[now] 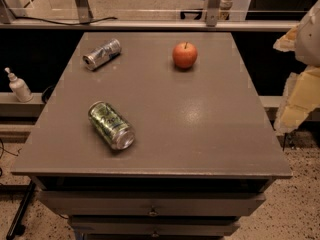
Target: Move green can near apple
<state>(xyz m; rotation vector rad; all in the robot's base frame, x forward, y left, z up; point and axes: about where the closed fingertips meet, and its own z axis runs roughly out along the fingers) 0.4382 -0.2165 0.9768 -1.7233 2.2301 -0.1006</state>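
Note:
The green can [110,124] lies on its side on the grey table top [200,124], at the front left, its silver end facing the front right. The apple [185,55], red-orange with a short dark stem, stands at the back, right of the middle. My gripper [299,91] shows as pale yellowish and white parts at the right edge of the view, off the table's right side and well away from both the can and the apple. It holds nothing that I can see.
A silver-grey can [102,54] lies on its side at the back left of the table. A white pump bottle [18,86] stands on a ledge to the left. Drawers [152,209] sit below the table's front edge. A rail runs behind.

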